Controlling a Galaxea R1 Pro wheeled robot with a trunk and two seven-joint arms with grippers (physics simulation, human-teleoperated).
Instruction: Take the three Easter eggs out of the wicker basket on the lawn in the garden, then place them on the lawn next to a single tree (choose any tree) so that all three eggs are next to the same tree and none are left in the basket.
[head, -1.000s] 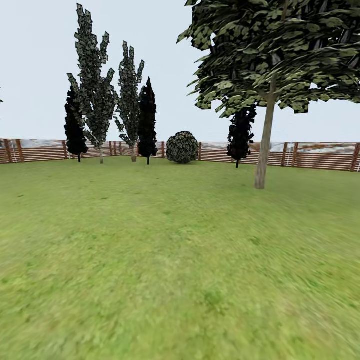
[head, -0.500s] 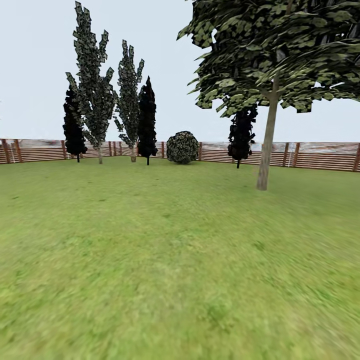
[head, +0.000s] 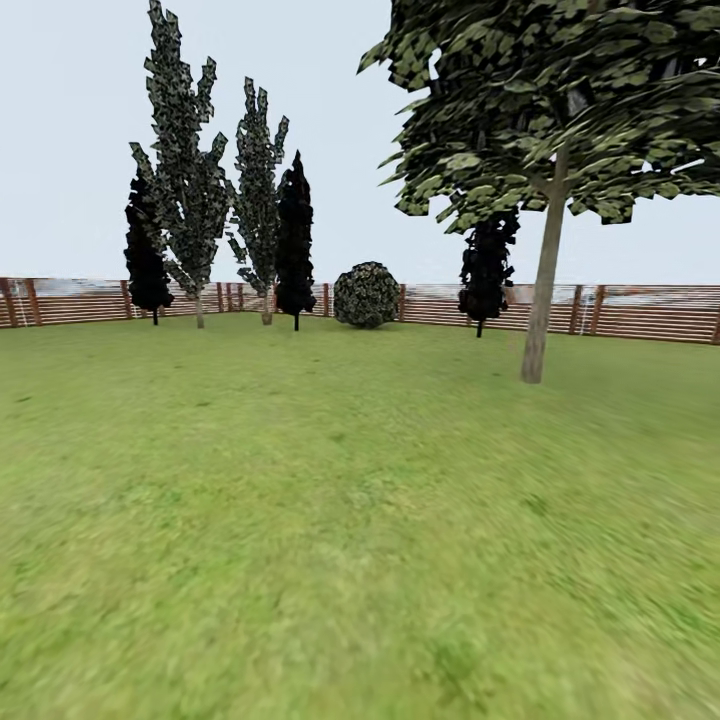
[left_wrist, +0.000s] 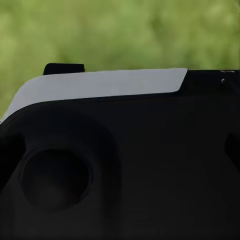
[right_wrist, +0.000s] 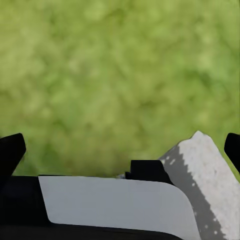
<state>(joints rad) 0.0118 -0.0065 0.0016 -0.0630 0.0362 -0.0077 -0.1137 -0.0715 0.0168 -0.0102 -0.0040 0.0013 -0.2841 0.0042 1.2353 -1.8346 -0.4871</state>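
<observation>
Both arms hang low, wrist cameras facing blurred lawn (right_wrist: 120, 70) over dark robot housing (left_wrist: 120, 175); whether either hand is open or closed cannot be told. Ahead, the slim-trunked tree (head: 545, 290) stands on the lawn's right, before the slatted fence (head: 640, 312).

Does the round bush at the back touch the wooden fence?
Cannot tell. In the head view the round bush overlaps the fence from the front, so any gap or contact behind it is hidden.

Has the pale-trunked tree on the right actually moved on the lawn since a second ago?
No. The tree shifted slightly right while the trees and fence posts on the left shifted slightly left: camera motion.
</observation>
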